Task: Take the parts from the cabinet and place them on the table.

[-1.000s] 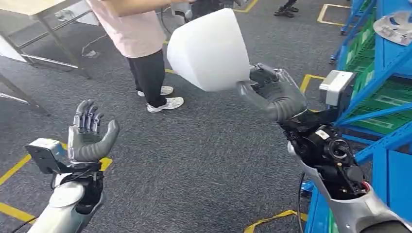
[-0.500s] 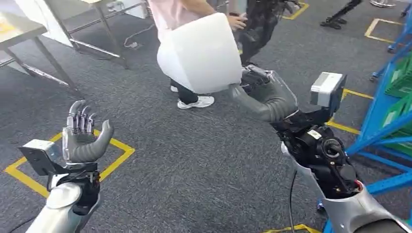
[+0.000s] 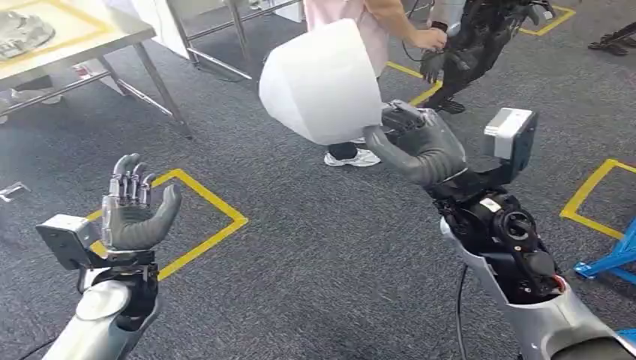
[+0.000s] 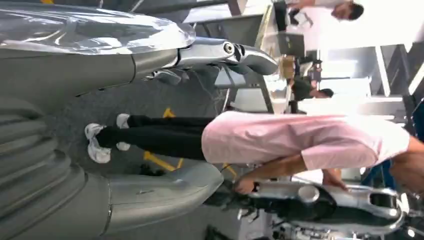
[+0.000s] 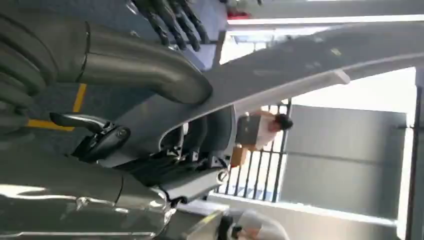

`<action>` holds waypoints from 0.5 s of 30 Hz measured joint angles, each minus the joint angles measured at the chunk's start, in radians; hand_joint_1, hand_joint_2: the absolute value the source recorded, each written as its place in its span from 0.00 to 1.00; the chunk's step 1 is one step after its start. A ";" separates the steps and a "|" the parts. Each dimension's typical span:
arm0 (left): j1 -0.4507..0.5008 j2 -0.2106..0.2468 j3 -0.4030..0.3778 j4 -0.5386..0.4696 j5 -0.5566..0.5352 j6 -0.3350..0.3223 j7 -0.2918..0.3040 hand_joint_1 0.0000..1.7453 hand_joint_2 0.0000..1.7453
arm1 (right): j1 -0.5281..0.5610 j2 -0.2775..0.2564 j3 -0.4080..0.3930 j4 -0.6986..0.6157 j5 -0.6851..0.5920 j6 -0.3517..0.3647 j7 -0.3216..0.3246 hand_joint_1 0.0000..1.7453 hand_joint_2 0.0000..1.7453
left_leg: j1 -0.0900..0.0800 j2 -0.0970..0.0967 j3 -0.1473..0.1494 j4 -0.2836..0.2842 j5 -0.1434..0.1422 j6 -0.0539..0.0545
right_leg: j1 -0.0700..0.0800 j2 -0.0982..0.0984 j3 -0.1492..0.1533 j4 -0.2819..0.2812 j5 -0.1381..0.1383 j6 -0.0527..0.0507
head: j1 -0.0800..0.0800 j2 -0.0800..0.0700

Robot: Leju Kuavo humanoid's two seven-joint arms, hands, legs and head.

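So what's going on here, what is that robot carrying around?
The robot's right hand holds a big white part up at chest height, while its left hand is raised, open and empty. A table stands off to its left with another part on it. A person in a pink shirt stands just ahead, touching a second robot.

place: robotics lab/workshop | cues: yellow floor-tape squares [image 3: 196, 225]; metal-legged worktable [image 3: 90, 37]; blue steel rack [image 3: 611, 259]; another robot [image 3: 480, 34]

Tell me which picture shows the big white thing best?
The head view: the whole white part shows there, held by the right hand. The right wrist view shows just a grey slanted underside. In the left wrist view I cannot make it out.
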 joint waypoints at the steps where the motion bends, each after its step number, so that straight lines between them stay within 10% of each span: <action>1: 0.002 0.000 0.000 0.000 0.000 0.000 0.000 0.00 1.00 | 0.000 0.000 0.000 0.003 0.000 0.000 0.000 1.00 1.00 | 0.001 0.008 -0.044 0.086 -0.031 -0.002 | 0.002 -0.013 0.000 0.000 -0.001 -0.001 | -0.002 0.000; 3: 0.004 0.000 0.000 0.001 0.001 0.000 0.000 0.00 1.00 | 0.002 0.000 0.000 0.009 0.000 0.000 0.000 1.00 1.00 | 0.003 0.011 -0.079 0.146 -0.031 -0.002 | 0.002 -0.038 0.000 0.000 -0.002 -0.002 | -0.014 0.000; 6: 0.003 0.001 0.000 0.001 0.002 0.000 0.000 0.00 1.00 | 0.001 0.000 0.000 0.013 0.000 0.000 0.000 1.00 1.00 | 0.001 0.026 0.047 -0.087 0.081 0.007 | 0.003 -0.067 0.005 0.000 -0.007 0.003 | -0.024 0.000; 8: -0.001 0.000 0.000 0.000 0.003 0.000 0.000 0.00 1.00 | -0.002 0.000 0.000 0.014 0.000 0.000 0.000 1.00 1.00 | -0.011 0.069 0.096 -0.175 0.085 0.022 | 0.017 -0.078 0.005 0.003 -0.014 0.013 | -0.030 0.000; 12: -0.001 0.002 0.000 0.000 0.003 0.000 -0.001 0.00 1.00 | -0.004 0.000 0.000 0.016 0.000 0.000 0.000 1.00 1.00 | -0.008 0.029 0.098 -0.178 0.085 0.044 | 0.013 -0.100 0.015 0.002 -0.024 0.032 | -0.019 0.000; 15: -0.004 -0.002 0.000 0.000 0.003 -0.002 -0.002 0.00 1.00 | -0.006 0.000 0.000 0.016 0.000 0.000 -0.001 1.00 1.00 | -0.002 0.011 0.104 -0.181 0.085 0.058 | 0.007 -0.024 -0.055 0.161 -0.119 0.039 | 0.001 0.000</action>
